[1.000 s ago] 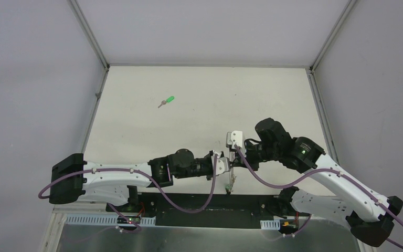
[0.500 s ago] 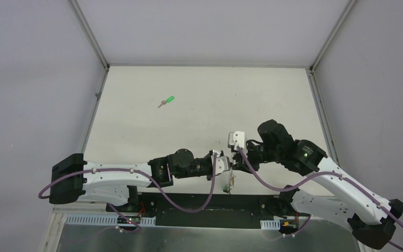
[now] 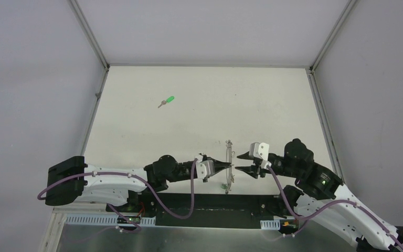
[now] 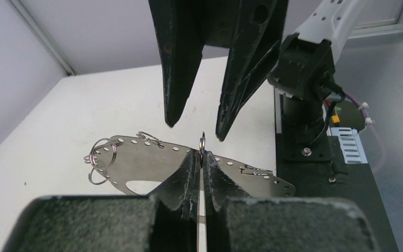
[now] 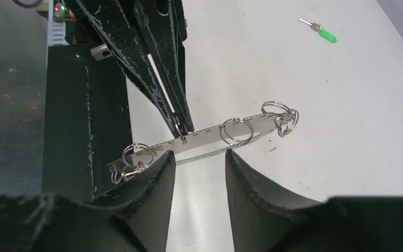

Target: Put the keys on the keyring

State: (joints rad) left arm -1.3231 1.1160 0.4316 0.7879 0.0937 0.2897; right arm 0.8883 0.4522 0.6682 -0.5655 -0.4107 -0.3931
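Keyring (image 3: 227, 152) is clamped in the left gripper (image 3: 225, 168). The left jaws are fully closed. Their tips pinch 1 small ring (image 4: 203, 143) at the edge of the keyring's flat metal plate (image 4: 136, 160), roughly at mid-length. In the left wrist view this ring stands upright between the tips.

The right gripper (image 3: 237, 162) faces the left gripper from the opposite side of the keyring, tip to tip. Its jaws are parted to a medium gap and hold nothing. Its 2 fingers (image 5: 152, 189) sit just beside the plate. Contact with the plate cannot be confirmed.

The plate is a long, curved grey strip with a row of holes along its edge. Further rings (image 5: 236, 131) hang from it, near each end and between. In the top view the keyring shows edge-on as a thin line, near the near edge of the table (image 3: 215, 94), between the 2 grippers. It is held clear of the table.

1 green key (image 3: 170, 98) lies flat on the table toward the far left, well apart from both grippers and from the keyring.
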